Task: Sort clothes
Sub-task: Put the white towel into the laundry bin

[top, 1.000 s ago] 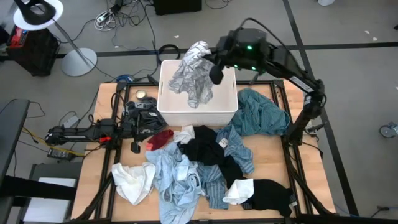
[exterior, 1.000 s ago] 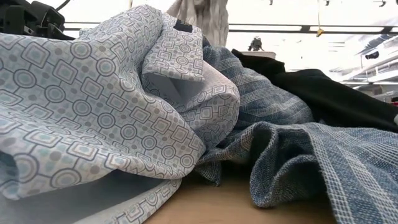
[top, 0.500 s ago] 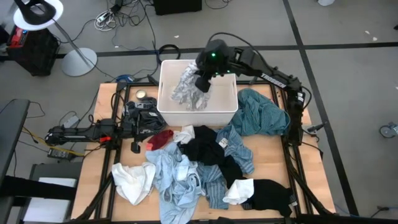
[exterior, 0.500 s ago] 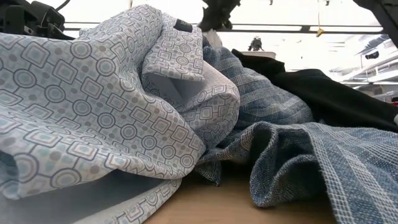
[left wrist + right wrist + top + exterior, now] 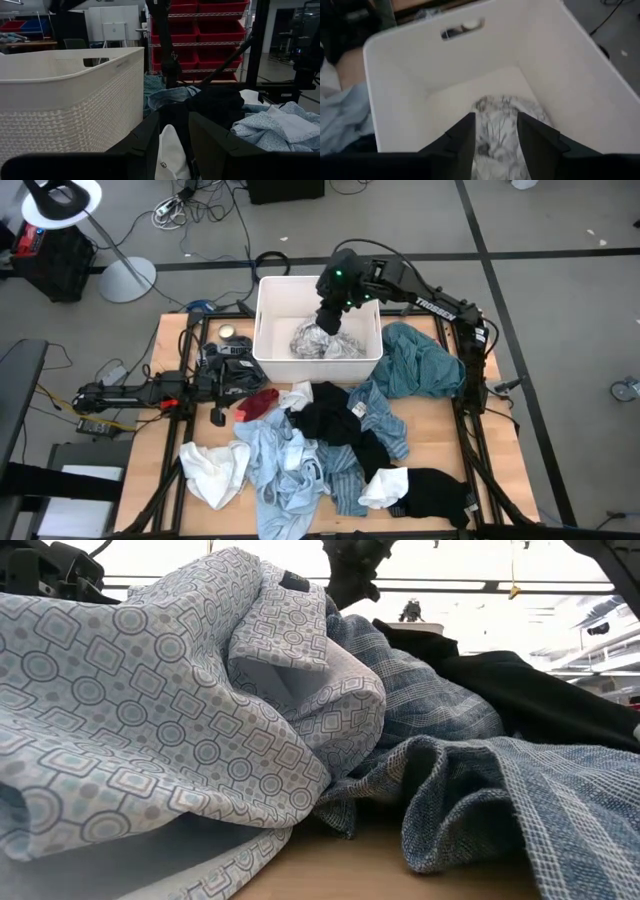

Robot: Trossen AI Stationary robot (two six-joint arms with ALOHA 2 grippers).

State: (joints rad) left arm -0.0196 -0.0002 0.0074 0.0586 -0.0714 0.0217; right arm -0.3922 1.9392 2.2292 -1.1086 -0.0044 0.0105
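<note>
Clothes point(image 5: 320, 435) are being sorted: the grey patterned garment point(image 5: 316, 340), lifted a second ago, is now being released into the bin point(image 5: 268, 320) at upper centre by the opened right gripper point(image 5: 330, 320).

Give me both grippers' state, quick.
Left gripper: open, holding nothing, held above the table beside the bin.
Right gripper: open over the bin; grey garment lies loose inside.

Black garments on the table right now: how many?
3 visible: one black garment in the middle of the pile, another black garment at the table's front right corner, a third by the left gripper. More may be buried under the others.
</note>
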